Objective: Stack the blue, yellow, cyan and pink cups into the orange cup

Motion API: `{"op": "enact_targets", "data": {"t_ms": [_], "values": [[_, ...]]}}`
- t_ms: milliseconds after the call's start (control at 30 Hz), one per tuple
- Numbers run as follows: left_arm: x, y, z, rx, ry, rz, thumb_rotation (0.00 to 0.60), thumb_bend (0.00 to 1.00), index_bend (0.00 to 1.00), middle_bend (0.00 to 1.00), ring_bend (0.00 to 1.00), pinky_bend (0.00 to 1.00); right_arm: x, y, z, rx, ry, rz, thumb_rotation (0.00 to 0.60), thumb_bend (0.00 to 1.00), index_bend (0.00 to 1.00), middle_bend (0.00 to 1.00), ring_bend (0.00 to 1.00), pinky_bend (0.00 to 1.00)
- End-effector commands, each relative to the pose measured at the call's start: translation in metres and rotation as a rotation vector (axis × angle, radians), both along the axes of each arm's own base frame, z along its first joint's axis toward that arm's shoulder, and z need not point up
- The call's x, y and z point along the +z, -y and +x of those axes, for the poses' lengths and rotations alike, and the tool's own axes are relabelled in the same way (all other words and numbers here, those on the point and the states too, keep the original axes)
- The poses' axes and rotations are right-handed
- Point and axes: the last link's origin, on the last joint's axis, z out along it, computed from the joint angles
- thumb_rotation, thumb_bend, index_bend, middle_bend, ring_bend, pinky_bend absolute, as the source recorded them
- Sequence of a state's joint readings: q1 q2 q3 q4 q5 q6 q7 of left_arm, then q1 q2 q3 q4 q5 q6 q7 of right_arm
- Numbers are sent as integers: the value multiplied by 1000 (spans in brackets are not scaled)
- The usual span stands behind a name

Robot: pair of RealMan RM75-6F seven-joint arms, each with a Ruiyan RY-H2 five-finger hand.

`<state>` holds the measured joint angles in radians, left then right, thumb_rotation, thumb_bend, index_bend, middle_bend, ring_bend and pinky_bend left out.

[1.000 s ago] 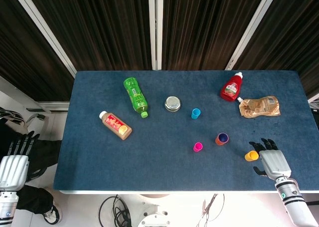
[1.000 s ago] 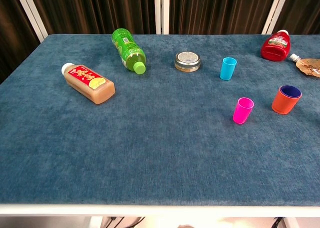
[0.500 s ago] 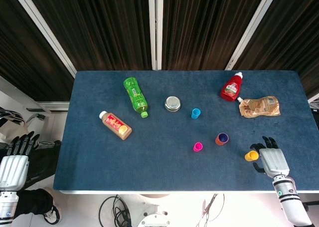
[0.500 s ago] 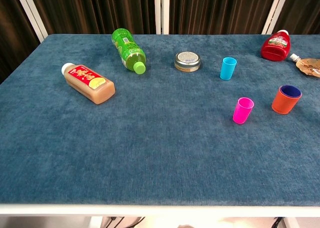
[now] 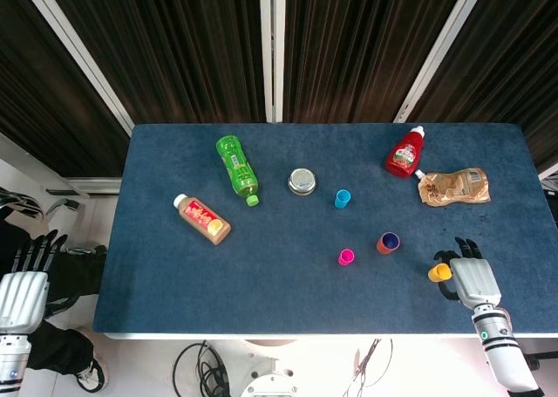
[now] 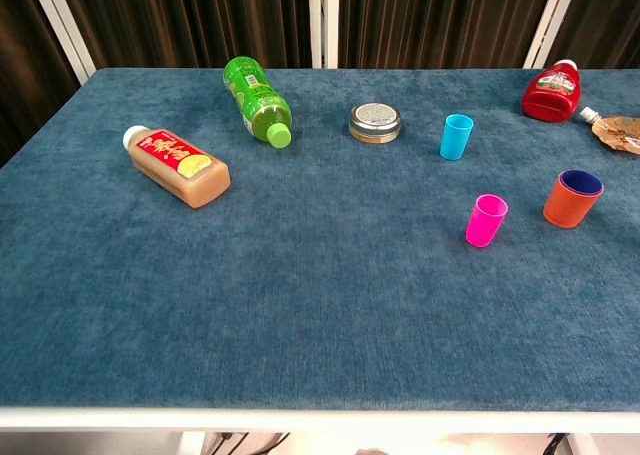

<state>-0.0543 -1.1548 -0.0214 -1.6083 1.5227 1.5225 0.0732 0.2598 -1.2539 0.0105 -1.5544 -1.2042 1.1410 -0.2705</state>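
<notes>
Your right hand (image 5: 472, 275) sits at the near right edge of the desk (image 5: 261, 284). Its fingers are curled around the yellow cup (image 5: 438, 272), which stands upright with its mouth facing up. Only the head view shows this hand and this cup; the chest view stops short of them.

Your left hand (image 5: 23, 284) is off the desk on the far left side, holding nothing, with its fingers straight and a little apart. Again, only the head view shows it.

The orange cup (image 6: 572, 198) stands upright, just left of the yellow cup. The chest view looks into it and shows the blue cup (image 6: 581, 182) already sitting inside. From the head view you see only a dark ring there.

The pink cup (image 6: 486, 220) stands upright, near the orange cup on its left. The cyan cup (image 6: 456, 136) stands farther back, near a round tin (image 6: 375, 121).

A green bottle (image 6: 256, 99) and a brown drink bottle (image 6: 177, 165) lie on their sides on the left. A red bottle (image 5: 405, 152) and a brown pouch (image 5: 454, 185) lie at the far right.
</notes>
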Motion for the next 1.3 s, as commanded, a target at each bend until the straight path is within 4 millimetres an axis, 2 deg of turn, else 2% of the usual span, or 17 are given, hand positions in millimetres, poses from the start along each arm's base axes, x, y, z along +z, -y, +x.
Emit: {"op": "enact_targets", "data": {"t_ms": [33, 467, 567, 767, 867, 1033, 1300], "values": [[0, 0, 0, 1, 0, 0, 600, 159, 58, 7, 0, 0, 0, 0, 1, 3, 2, -5, 600, 291, 355, 365, 20, 0], [1, 2, -1, 4, 5, 4, 600, 159, 58, 6, 0, 0, 3, 2, 6, 19, 11, -36, 600, 313, 464, 430, 69, 0], [1, 1, 0, 0, 3, 3, 600, 159, 58, 6, 0, 0, 14, 8, 15, 47, 28, -72, 600, 313, 464, 429, 69, 0], [2, -1, 3, -9, 3, 5, 600, 158, 58, 6, 0, 0, 44, 34, 52, 140, 69, -142, 600, 313, 464, 429, 69, 0], [2, -1, 3, -9, 3, 6, 600, 158, 58, 6, 0, 0, 50, 47, 69, 176, 72, -151, 600, 313, 465, 429, 69, 0], [2, -2, 3, -8, 4, 8, 600, 159, 58, 6, 0, 0, 38, 65, 92, 201, 76, -105, 600, 313, 465, 429, 69, 0], [6, -2, 2, -9, 10, 21, 600, 159, 58, 6, 0, 0, 9, 70, 96, 184, 73, -29, 600, 313, 465, 429, 69, 0]]}}
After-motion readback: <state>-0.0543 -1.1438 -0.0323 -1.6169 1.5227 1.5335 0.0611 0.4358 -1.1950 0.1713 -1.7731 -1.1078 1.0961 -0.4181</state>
